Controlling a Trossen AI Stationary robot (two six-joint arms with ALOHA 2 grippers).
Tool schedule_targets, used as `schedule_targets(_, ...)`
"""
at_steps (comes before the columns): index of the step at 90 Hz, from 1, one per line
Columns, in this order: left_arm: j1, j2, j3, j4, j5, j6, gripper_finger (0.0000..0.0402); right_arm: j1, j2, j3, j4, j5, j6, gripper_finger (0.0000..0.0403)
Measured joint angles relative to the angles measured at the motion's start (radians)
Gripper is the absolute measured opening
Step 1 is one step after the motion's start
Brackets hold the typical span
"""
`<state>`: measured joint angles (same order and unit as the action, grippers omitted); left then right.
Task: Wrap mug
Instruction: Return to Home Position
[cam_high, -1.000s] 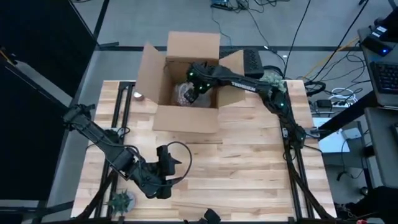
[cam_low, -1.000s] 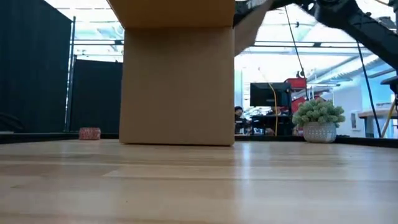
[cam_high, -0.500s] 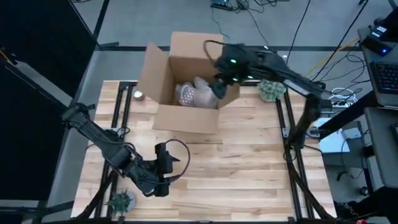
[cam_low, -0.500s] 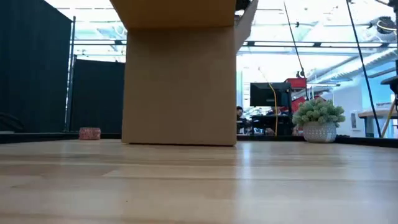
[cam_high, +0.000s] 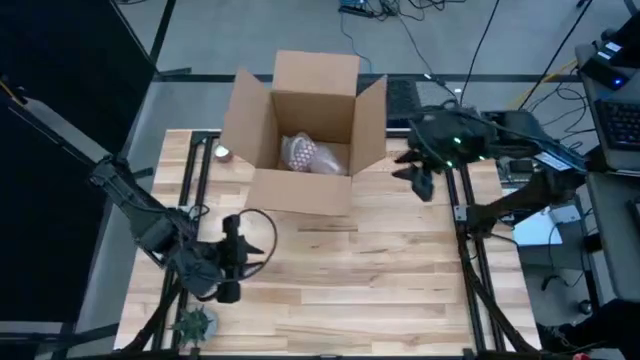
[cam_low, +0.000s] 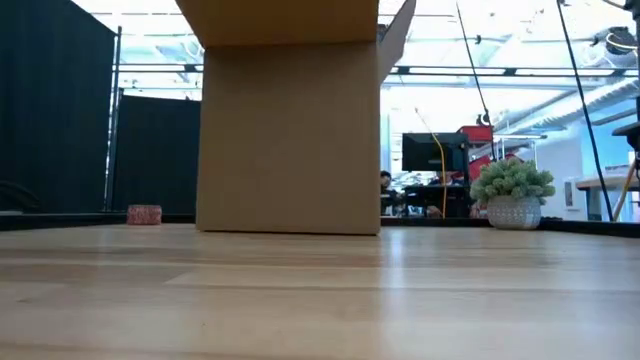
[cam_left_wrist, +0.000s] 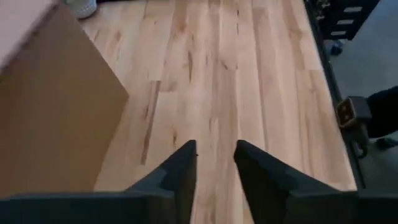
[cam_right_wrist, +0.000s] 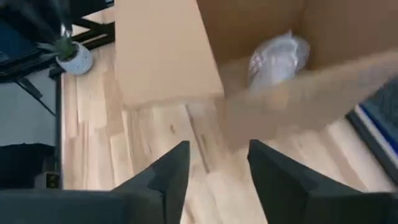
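The cardboard box (cam_high: 305, 130) stands open at the far side of the wooden table (cam_high: 400, 260), its flaps spread outward. The mug, bundled in bubble wrap (cam_high: 300, 153), lies on the floor of the box, toward the wall farthest from the near edge of the table. Nothing touches it. The right wrist view looks down into the box over one flap and shows the pale bundle there.

The right gripper (cam_right_wrist: 221, 146) hangs outside the box, just beside its right-hand flap and clear of it. Its two fingers stand apart, with only bare table showing between them.

The left gripper (cam_left_wrist: 216, 146) sits well apart from the box, out in front of it and off toward its left corner. Its fingers are parted by a narrow gap and hold nothing; one side of the box shows at the edge of its wrist view.

A small pink roll (cam_low: 145, 214) lies on the table just left of the box. A potted plant in a white pot (cam_low: 512, 195) stands to the box's right in the low view, and a second little plant (cam_high: 195, 323) sits far in front of the box, at the table's near left corner.
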<state>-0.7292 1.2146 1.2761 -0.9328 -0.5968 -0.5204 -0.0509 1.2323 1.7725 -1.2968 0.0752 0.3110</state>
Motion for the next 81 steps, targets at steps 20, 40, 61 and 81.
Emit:
schedule_targets(20, -0.032, -0.245, -0.265, 0.111, -0.007, -0.092, 0.0004, 0.069, -0.357, -0.486, 0.295, 0.026, 0.047, 0.0043)
schedule_targets(40, -0.032, -0.493, -0.552, 0.411, 0.04, -0.012, 0.0, 0.073, -0.608, -0.875, 0.591, -0.042, 0.044, 0.0008)
schedule_targets(61, -0.02, -0.664, -0.744, 0.613, 0.055, 0.067, 0.0, 0.073, -0.739, -1.137, 0.833, -0.082, -0.003, 0.0001)
schedule_targets(81, 0.054, -0.721, -0.865, 0.734, 0.082, 0.129, 0.0, 0.073, -0.822, -1.323, 0.945, -0.082, -0.012, 0.0)
